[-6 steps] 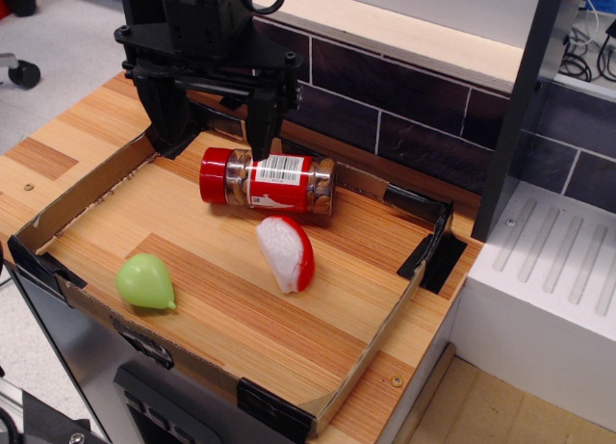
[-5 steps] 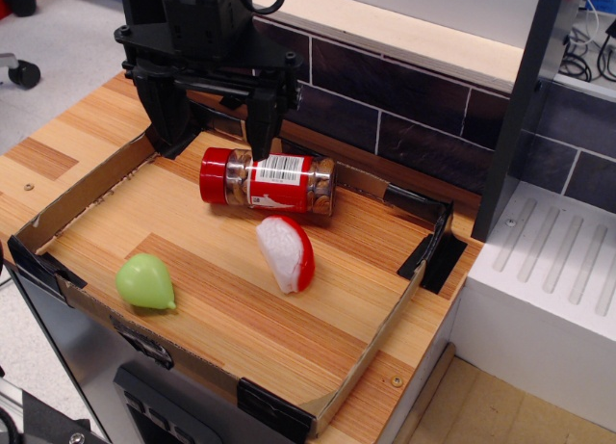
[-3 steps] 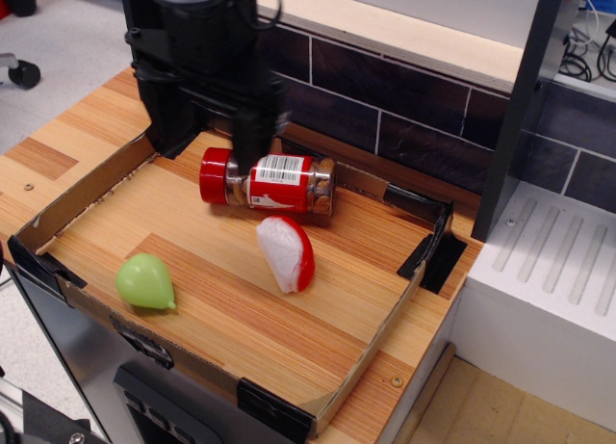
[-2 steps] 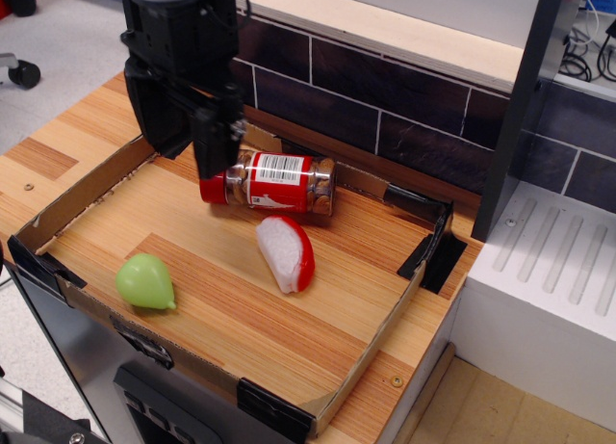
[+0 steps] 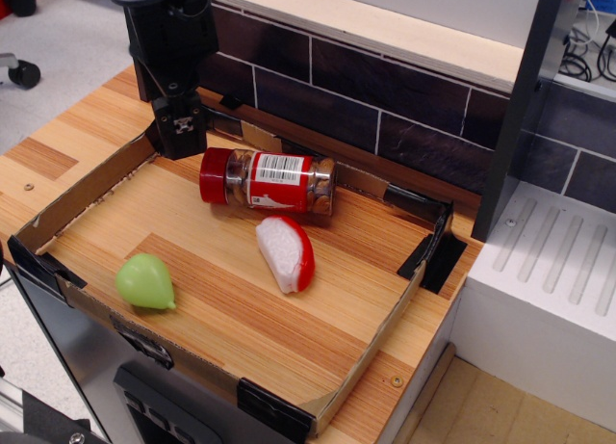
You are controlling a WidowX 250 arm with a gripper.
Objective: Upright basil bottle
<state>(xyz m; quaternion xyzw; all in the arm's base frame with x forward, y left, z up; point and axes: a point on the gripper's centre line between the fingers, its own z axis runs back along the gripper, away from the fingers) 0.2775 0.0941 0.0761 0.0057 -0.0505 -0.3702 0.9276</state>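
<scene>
Basil bottle (image 5: 268, 183) on its side at the tray's (image 5: 91, 181) far edge, red cap pointing left. Gripper (image 5: 180, 136) just left of the cap, apart from it; jaw opening impossible to tell. Green pear toy (image 5: 145, 281) near-left, red-and-white wedge (image 5: 285, 253) beside the bottle.

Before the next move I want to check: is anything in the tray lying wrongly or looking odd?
Yes. The basil bottle lies on its side near the tray's back wall, red cap pointing left. Nothing looks spilled.
</scene>
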